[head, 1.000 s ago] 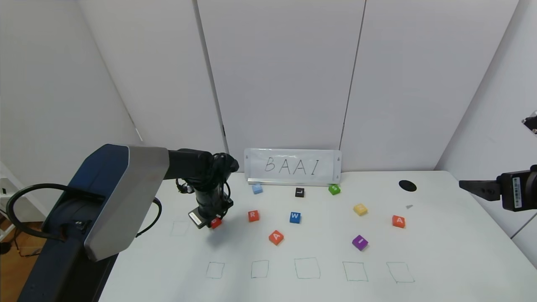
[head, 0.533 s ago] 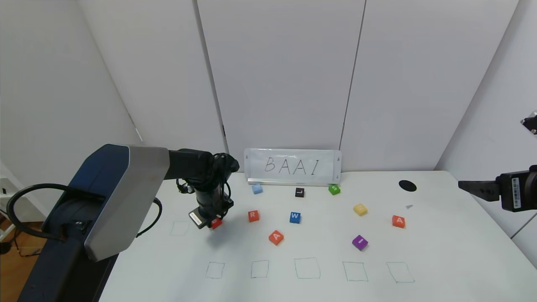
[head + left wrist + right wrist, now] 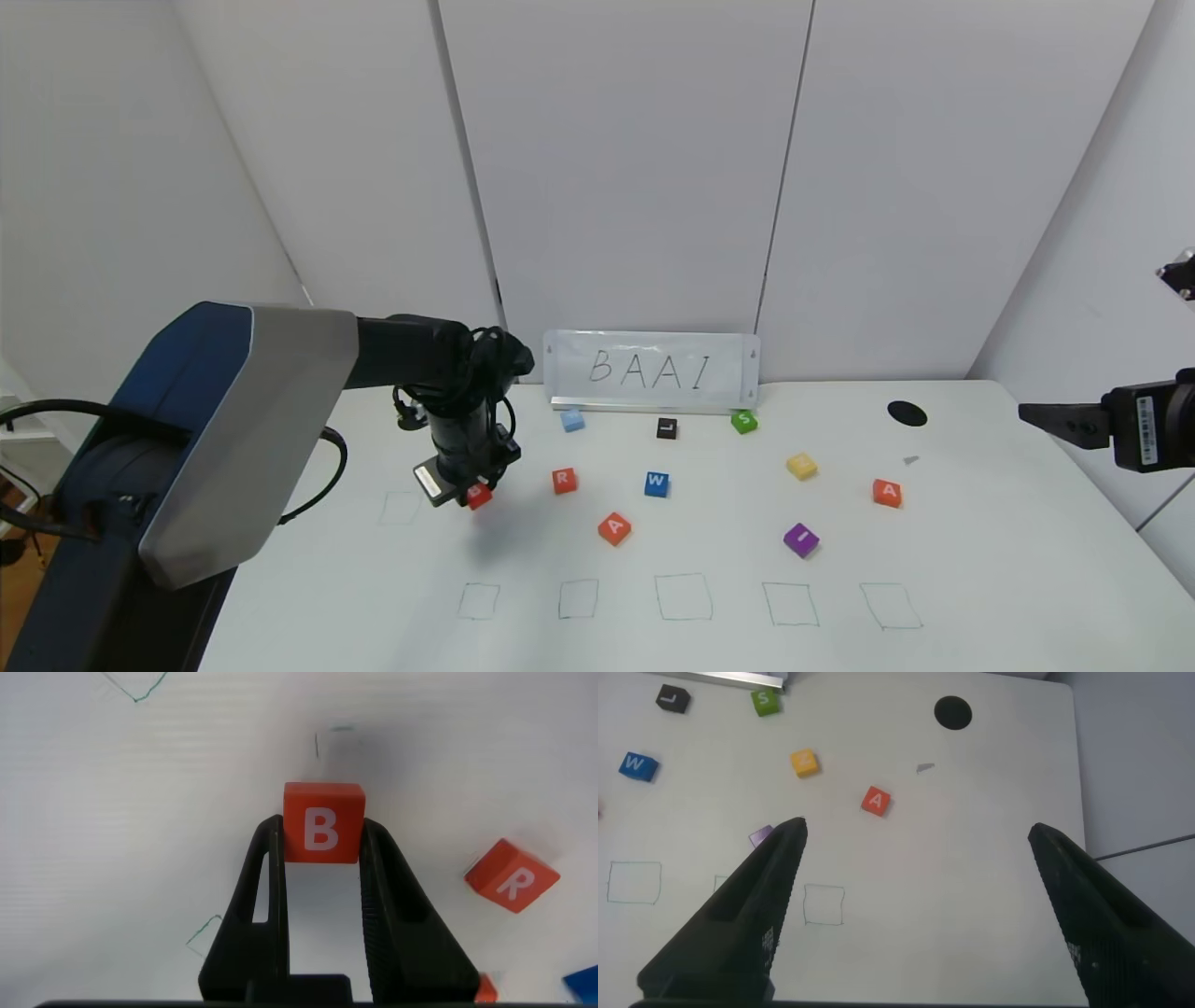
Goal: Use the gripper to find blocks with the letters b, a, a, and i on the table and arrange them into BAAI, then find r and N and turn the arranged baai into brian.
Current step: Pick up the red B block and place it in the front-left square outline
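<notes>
The left black two-finger gripper (image 3: 322,873) has lifted slightly, jaws clamped on the orange-red B cube (image 3: 323,822) above the white tabletop (image 3: 980,560); pickup succeeded. The right gripper (image 3: 915,873) waits, jaws apart.

R cube (image 3: 564,481) nr left gripper (image 3: 471,493).
</notes>
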